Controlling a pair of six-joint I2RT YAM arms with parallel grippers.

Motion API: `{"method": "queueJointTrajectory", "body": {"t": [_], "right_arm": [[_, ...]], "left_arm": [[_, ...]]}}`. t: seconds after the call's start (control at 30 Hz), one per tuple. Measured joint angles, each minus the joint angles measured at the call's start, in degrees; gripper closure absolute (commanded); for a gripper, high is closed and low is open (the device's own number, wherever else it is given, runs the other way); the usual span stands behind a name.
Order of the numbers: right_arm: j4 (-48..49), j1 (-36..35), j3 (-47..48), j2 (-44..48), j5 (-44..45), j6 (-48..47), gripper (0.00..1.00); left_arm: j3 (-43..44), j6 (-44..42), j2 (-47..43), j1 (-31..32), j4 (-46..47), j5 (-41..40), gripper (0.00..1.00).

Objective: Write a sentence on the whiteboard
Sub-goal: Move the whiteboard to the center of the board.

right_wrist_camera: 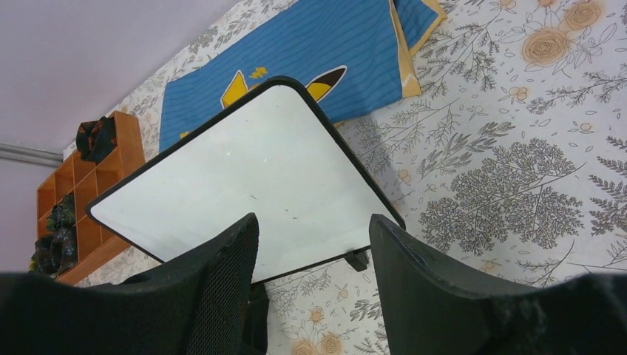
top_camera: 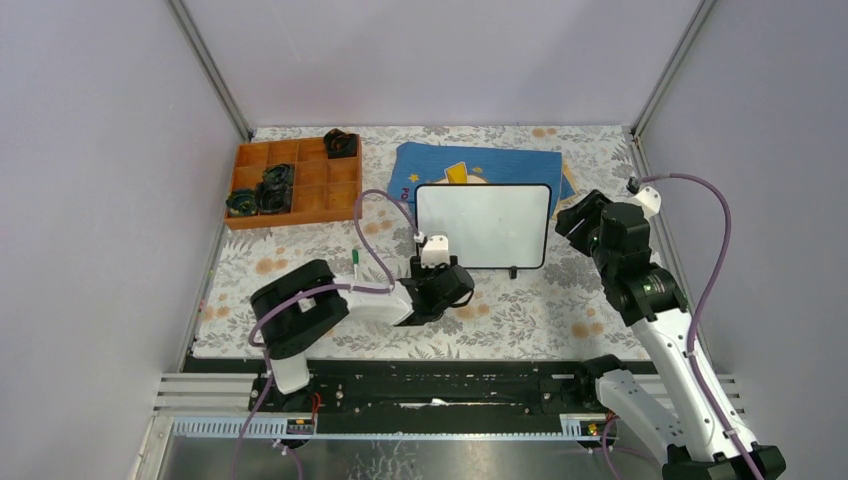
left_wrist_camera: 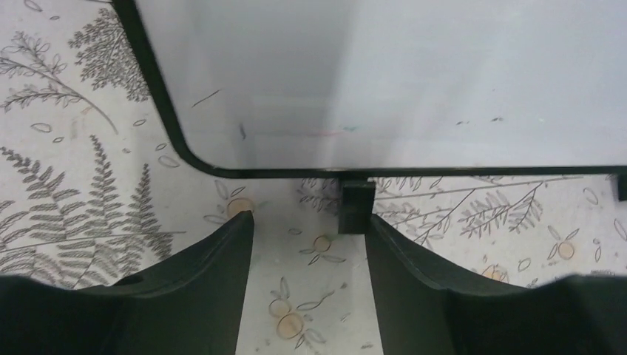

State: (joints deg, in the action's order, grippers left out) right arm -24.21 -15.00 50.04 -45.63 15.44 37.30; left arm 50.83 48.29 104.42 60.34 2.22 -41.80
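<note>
Top external shows the board (top_camera: 483,225) blank at mid-table, its far edge over the blue cloth (top_camera: 470,165); no sentence on it yet. My left gripper (left_wrist_camera: 309,229) sits at its near-left corner, fingers spread and empty. The right gripper (right_wrist_camera: 314,229), just right of the board, is likewise spread and empty. What looks like a marker (top_camera: 355,262) lies just beyond my left forearm. I judge the risk is the loose board: a nudge or pen pressure could slide or rock it.

My left gripper (left_wrist_camera: 309,218) reached forward, low and level, jaws apart and empty (my right gripper (right_wrist_camera: 312,220) gaped too, holding nothing); my right arm (top_camera: 660,330) stood raised, wrist tilted downward.
</note>
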Motion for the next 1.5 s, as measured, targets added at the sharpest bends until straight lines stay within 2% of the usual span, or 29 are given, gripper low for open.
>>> {"method": "queueJointTrajectory", "body": {"t": [0.2,0.4,0.57,0.73,0.8,0.87,1.0,1.13,1.33,1.5], "right_arm": [[-0.9,0.0,0.9,1.2,-1.6,-1.2,0.36],[-1.0,0.0,1.2,2.9,-7.2,-3.4,0.36],[-0.6,0.0,1.1,6.1,-12.2,-5.5,0.36],[0.5,-0.5,0.0,7.4,-15.5,-7.1,0.38],[1.1,-0.6,-0.3,7.3,-16.7,-7.4,0.39],[1.7,-1.0,-0.5,6.8,-17.8,-7.6,0.4],[3.1,-4.1,-0.5,5.3,-17.3,-8.1,0.41],[4.1,-13.7,0.0,2.3,-10.7,-9.5,0.41],[4.3,-29.3,1.2,-3.4,2.8,-13.0,0.36],[4.7,-34.4,-0.3,-2.4,10.7,-15.6,0.32]], "left_arm": [[-5.8,0.3,-7.9,0.5,-2.5,2.0,0.23],[-14.2,1.4,-28.1,1.6,-11.2,2.9,0.12],[-13.7,-0.5,-43.2,1.6,-20.0,0.8,0.02],[-12.9,-5.2,-53.6,0.4,-24.2,-0.4,0.01],[-12.9,-7.7,-56.9,-2.5,-24.5,0.5,0.01],[-12.9,-9.9,-58.5,-7.7,-24.5,2.7,0.01],[-12.9,-13.5,-57.2,-20.3,-24.2,12.0,0.01],[-11.1,-14.4,-50.8,-30.1,-24.2,21.0,0.01],[-9.4,-15.3,-46.8,-38.1,-23.8,30.2,0.01],[-10.3,-15.9,-46.9,-42.9,-21.4,34.4,0.01]]}}
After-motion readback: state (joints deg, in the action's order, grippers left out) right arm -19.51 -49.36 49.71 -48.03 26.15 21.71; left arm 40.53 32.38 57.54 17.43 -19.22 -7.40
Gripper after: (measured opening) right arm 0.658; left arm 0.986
